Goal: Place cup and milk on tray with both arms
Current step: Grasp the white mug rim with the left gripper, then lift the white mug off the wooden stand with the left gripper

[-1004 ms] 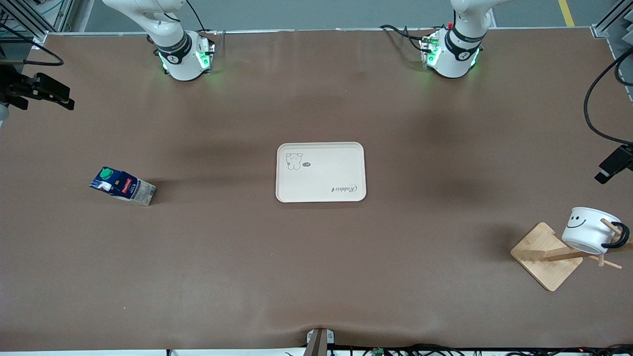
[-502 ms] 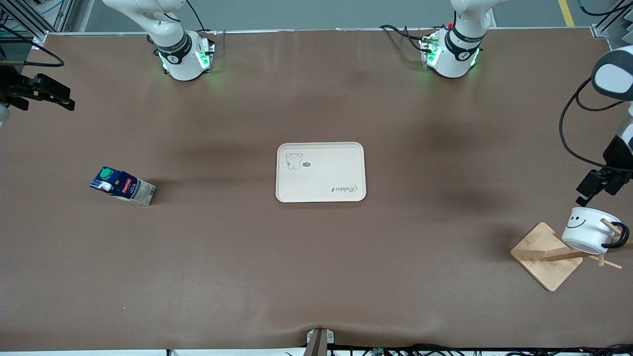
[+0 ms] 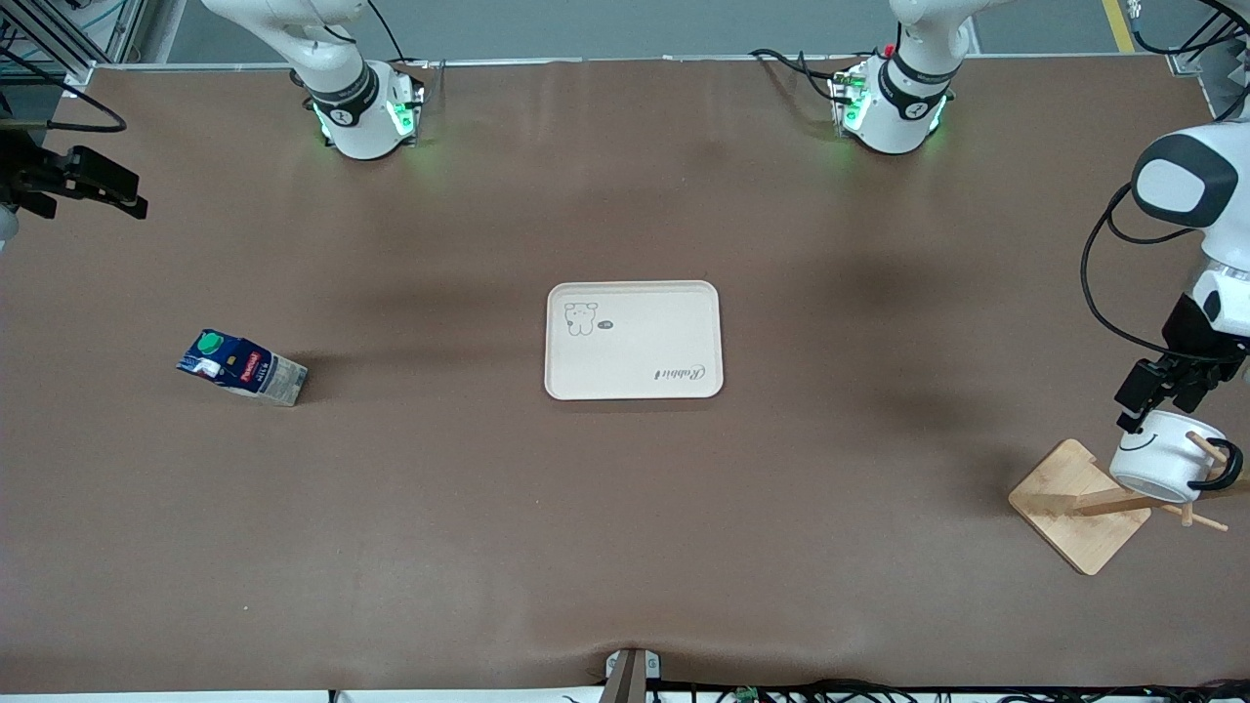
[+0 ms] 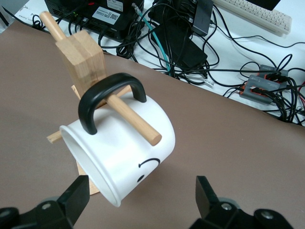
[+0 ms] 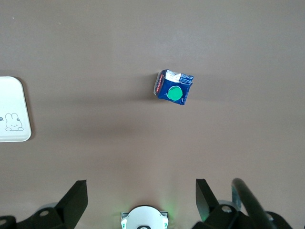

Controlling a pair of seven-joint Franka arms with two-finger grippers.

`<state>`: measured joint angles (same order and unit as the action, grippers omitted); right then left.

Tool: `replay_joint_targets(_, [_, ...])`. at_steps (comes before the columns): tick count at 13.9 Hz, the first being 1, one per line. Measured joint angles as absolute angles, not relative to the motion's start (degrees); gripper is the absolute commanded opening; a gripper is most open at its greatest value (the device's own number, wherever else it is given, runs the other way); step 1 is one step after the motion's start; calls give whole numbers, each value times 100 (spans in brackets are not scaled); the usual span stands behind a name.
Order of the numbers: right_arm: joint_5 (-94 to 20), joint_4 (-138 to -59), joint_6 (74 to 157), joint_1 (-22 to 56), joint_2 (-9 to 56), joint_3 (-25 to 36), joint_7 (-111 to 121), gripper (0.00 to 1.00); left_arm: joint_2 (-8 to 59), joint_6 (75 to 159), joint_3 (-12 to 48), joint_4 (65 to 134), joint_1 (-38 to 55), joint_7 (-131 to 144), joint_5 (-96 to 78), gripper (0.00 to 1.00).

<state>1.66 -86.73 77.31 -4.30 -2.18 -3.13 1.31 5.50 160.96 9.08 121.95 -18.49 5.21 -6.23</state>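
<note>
Fingers of the left gripper (image 4: 138,198) stood spread, empty, over the cup (image 4: 125,155) hanging on its wooden rack (image 3: 1079,505); the right gripper (image 5: 138,200) waited, likewise spread.

A brown mat (image 3: 625,547) covers the whole table surface. A grey floor strip (image 3: 625,27) with a yellow line (image 3: 1116,24) runs along the top of the front view. Metal framing (image 3: 49,39) stands upper left. Black cables (image 4: 190,43) and electronics lie on a white surface (image 4: 281,43) past the table edge.
</note>
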Motion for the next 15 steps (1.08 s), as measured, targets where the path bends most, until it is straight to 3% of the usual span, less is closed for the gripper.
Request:
replay_joint_targets(8, [166,-8672,7741,-430,-205,-313,132,100,784,16516,908,12195,-1873,249,-623,59])
replay_joint_targets(15, [166,-8644,7761,-430,-146,-317,133,100,881,16638,914,12193,-1871,134,-623,10])
